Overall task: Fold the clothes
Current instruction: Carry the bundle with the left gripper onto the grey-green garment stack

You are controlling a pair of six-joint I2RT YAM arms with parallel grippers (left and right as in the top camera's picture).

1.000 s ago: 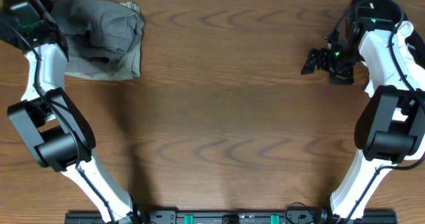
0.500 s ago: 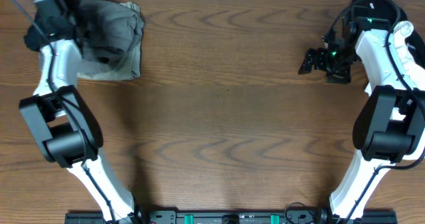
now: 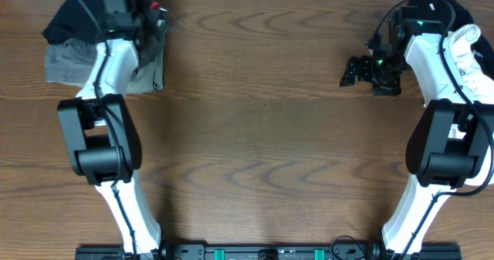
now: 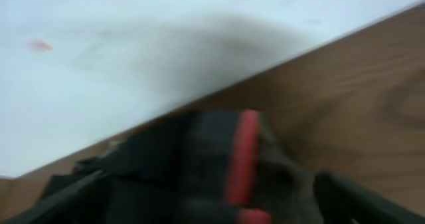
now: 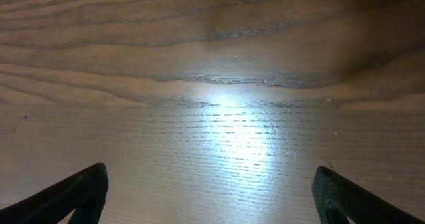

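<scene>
Fingers [image 5: 73,197] splayed, right arm [image 3: 434,59] hovers over table [image 5: 219,84]; left fingers [image 4: 372,201], over clothes [image 3: 68,59], unreadable.

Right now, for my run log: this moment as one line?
left hand: at clothes, grip unclear | right hand: open, empty, over table | clothes: heaped, unfolded

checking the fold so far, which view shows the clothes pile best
Overhead, the sharpest: the clothes pile sits at the far left corner of the table, grey with dark fabric, partly under the left arm. Left wrist gives only a blur of dark fabric with a red stripe. Right wrist shows bare table.
</scene>
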